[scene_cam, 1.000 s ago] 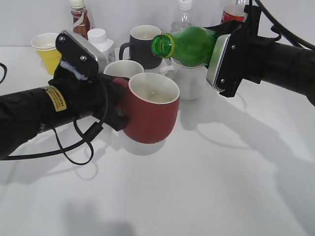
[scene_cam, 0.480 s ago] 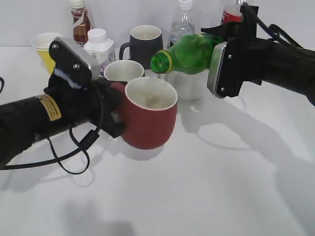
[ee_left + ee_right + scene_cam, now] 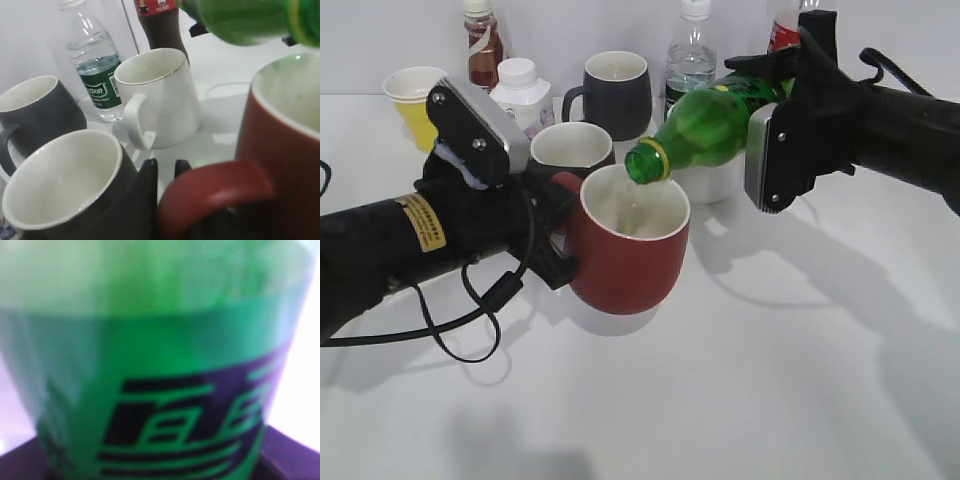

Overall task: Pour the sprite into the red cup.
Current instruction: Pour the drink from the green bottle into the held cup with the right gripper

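Sprite tipped over the red cup, both held off the desk

The white desk (image 3: 750, 380) carries spare mugs and bottles at the back; in front of them the left gripper (image 3: 548, 235) holds the red cup (image 3: 625, 245) by its handle, fingers clamped on it, the cup raised and leaning slightly. The right gripper (image 3: 770, 120) has its fingers closed around the body of the sprite (image 3: 705, 125), which slants down with its open mouth just over the cup's far rim. To pour well, I judge the bottle should tilt slowly, mouth kept inside the rim, while the cup is kept steady and level.
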`<state>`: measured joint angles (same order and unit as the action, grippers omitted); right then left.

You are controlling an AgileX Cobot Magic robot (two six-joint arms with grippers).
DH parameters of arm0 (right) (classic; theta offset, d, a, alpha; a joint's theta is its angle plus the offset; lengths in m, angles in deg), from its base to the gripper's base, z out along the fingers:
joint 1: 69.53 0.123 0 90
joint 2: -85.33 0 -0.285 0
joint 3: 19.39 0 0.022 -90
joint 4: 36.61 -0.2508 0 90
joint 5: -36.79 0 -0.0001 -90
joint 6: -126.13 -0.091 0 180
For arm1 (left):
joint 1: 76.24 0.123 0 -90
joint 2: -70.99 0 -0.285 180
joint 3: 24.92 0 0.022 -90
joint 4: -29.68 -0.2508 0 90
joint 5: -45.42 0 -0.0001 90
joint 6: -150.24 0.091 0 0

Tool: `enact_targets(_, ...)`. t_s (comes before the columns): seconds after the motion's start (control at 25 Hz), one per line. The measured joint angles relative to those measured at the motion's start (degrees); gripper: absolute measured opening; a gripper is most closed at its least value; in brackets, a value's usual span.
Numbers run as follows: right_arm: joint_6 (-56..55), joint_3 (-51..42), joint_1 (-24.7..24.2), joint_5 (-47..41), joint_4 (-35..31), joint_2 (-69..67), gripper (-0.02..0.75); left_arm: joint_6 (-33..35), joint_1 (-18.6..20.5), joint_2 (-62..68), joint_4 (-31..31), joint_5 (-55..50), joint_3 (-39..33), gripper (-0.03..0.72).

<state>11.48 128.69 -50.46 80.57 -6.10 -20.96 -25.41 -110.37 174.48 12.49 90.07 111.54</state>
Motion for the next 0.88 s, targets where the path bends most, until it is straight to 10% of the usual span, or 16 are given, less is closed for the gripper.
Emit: enact_targets(0.88, 7.8, 0.0, 0.0, 0.9, -3.0, 0.0, 0.428, -2.1, 0.0, 0.0, -5.2, -0.2, 0.0, 0.075)
